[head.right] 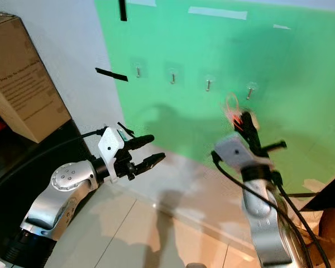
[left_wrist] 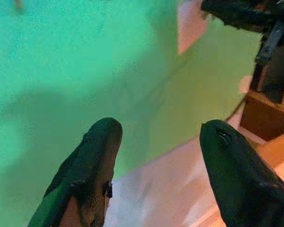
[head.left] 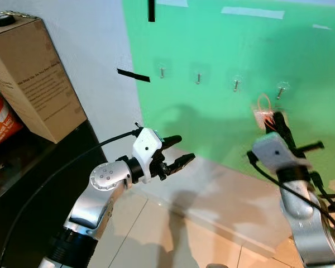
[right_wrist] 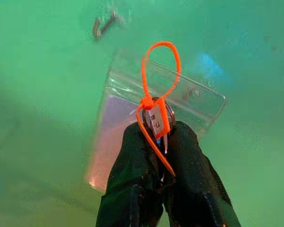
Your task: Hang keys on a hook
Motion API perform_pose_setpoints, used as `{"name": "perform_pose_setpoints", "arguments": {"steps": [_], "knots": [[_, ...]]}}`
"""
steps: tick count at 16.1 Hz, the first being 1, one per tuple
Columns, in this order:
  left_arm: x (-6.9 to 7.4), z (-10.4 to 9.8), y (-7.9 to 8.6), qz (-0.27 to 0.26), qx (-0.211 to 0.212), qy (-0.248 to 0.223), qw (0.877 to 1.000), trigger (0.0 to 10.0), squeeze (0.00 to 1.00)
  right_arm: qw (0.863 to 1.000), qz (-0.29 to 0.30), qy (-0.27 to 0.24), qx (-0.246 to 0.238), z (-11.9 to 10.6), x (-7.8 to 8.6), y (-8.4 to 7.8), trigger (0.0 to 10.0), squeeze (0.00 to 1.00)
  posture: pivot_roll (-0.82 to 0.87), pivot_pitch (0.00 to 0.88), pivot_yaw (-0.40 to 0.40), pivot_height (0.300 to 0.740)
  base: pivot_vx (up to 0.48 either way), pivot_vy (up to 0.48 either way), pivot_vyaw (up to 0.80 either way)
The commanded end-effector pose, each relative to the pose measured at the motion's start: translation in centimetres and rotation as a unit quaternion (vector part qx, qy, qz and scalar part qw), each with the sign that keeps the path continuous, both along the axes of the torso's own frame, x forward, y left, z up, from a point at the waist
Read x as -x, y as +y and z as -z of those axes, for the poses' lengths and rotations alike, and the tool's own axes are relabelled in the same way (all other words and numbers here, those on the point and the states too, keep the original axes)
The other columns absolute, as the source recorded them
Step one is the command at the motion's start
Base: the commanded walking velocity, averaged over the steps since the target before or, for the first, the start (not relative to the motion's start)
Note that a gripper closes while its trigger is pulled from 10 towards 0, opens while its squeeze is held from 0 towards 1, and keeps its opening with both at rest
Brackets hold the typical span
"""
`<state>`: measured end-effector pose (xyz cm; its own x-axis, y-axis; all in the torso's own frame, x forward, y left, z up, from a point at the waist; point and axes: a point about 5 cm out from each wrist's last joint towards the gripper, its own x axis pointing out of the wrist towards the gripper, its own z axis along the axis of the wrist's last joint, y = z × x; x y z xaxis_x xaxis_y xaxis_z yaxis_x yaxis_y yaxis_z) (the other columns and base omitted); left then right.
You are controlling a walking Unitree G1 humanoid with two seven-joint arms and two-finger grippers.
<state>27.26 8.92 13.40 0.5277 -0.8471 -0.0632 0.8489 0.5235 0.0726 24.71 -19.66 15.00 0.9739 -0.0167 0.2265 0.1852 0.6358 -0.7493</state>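
Four hooks [head.left: 198, 79] line the wall; right tool [right_wrist: 162, 142] clamps keys [right_wrist: 157, 118], loop up for hooking; left tool [head.left: 177, 151] spread, idle.

**Around the green wall**

To your left, a tall cardboard box [head.left: 30, 78] with printed text stands on a dark counter [head.left: 28, 173], and a small black round object [head.left: 2, 20] sits on its top. Beside the box you see an orange-and-white package [head.left: 1, 125]. Strips of black tape [head.left: 133, 75] and pale tape [head.left: 252, 12] are stuck to the green wall [head.left: 223, 44]. Pale floor tiles [head.left: 156, 234] lie below.
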Motion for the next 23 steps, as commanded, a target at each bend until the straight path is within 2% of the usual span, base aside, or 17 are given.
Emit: {"name": "perform_pose_setpoints", "arguments": {"steps": [1,8,13,16,18,19,23], "knots": [[0.3,-0.2,-0.2,0.015,0.001,0.002,1.0,10.0,0.0,1.0,0.007,-0.021,-0.001,-0.8,0.1,0.1,10.0,0.0,-0.21,0.0,0.085,0.74,0.0,0.0,0.0],[0.4,-0.3,-0.4,0.032,0.0,0.006,0.999,10.0,0.0,0.999,0.015,-0.039,0.007,-1.6,-1.5,-0.3,10.0,0.0,-0.2,0.0,0.083,0.74,0.0,0.0,0.0],[0.5,-0.2,-0.2,0.033,-0.003,0.006,0.999,10.0,0.0,0.998,0.047,0.026,0.018,0.4,-2.3,-1.2,10.0,0.0,-0.19,0.0,0.081,0.74,0.0,0.0,0.0],[0.4,-0.3,-0.2,0.037,-0.005,0.007,0.999,10.0,0.0,0.992,0.107,0.061,-0.008,1.5,-2.5,-2.6,10.0,0.0,-0.19,0.0,0.085,0.74,0.0,0.0,0.0],[0.5,-0.3,-0.2,0.04,-0.006,0.009,0.999,10.0,0.0,0.991,0.113,0.066,-0.017,1.7,-2.4,-2.7,10.0,0.0,-0.19,0.0,0.087,0.74,0.0,0.0,0.0],[0.5,-0.3,-0.2,0.04,-0.006,0.009,0.999,10.0,0.0,0.992,0.112,0.059,-0.023,1.6,-2.3,-2.7,10.0,0.0,-0.19,0.0,0.087,0.74,0.0,0.0,0.0],[0.4,-0.4,-0.2,0.04,-0.007,0.007,0.999,10.0,0.0,0.996,0.072,-0.023,-0.04,-0.4,-1.6,-1.6,10.0,0.0,-0.19,0.0,0.089,0.74,0.0,0.0,0.0]]}}
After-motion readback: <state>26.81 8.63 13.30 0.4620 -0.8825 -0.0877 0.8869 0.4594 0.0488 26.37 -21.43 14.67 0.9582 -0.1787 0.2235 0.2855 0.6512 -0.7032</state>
